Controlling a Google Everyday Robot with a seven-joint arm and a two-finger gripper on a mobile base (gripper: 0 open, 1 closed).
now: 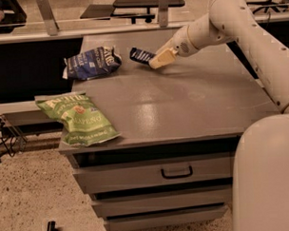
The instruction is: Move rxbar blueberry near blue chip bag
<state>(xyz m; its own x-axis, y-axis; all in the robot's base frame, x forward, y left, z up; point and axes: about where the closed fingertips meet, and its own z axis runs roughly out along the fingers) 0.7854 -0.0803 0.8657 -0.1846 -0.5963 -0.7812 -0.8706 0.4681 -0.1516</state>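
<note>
the bar (140,54) is grasped in the gripper's (152,64) fingers (164,56), far on the worktop (182,102) near the blue bag (90,63); only release is judged left.

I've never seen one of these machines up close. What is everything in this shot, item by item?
small flat dark navy snack bar wrapper: one, navy with white lettering, gripped at the tool's tip, right of the blue bag
wrinkly dark blue foil chip bag: one, dark blue, back left of the cabinet top
bright green chip bag: one, green, front left corner, overhanging the edge
grey cabinet: one, grey, centre
drawers: three, grey, cabinet front
small black object: one, black, floor at lower left; unidentifiable
robot arm: one, white, reaching in from the right
tool: one, tan, over the cabinet's back, shut on the bar
</note>
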